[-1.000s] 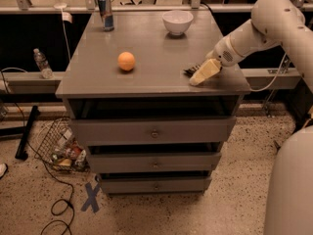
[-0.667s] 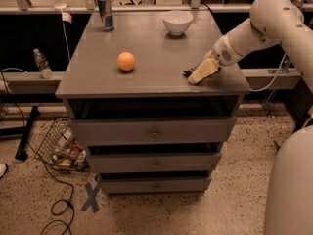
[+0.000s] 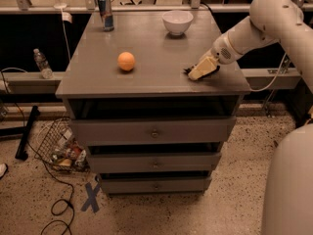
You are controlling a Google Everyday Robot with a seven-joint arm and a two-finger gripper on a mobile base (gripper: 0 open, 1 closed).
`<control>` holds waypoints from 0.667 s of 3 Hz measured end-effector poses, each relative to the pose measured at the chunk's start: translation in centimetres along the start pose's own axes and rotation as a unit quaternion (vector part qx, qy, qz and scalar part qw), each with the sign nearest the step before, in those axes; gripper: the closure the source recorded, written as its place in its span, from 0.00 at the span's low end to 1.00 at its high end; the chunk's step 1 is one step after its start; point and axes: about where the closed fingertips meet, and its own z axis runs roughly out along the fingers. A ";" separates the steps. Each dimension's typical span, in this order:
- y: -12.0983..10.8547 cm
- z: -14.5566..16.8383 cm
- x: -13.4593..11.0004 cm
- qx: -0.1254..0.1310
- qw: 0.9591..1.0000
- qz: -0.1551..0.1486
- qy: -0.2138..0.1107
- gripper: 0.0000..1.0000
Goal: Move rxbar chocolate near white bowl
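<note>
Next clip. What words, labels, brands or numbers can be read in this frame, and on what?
"X": blue tape cross on the floor, a mark rather than print.
Can: label too blurred to read.
Chocolate bar: mostly hidden under the tool at the cabinet top's front right; no lettering readable.
Water bottle: label too small to read.
No other text is readable.

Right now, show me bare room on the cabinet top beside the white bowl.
Bare: between white bowl and can, and the middle between orange ball and bowl. Crowded: the front right edge, where the gripper sits at the rxbar chocolate.
</note>
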 end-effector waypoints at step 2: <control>-2.8 -4.2 -5.0 0.037 0.998 -0.039 -0.036 1.00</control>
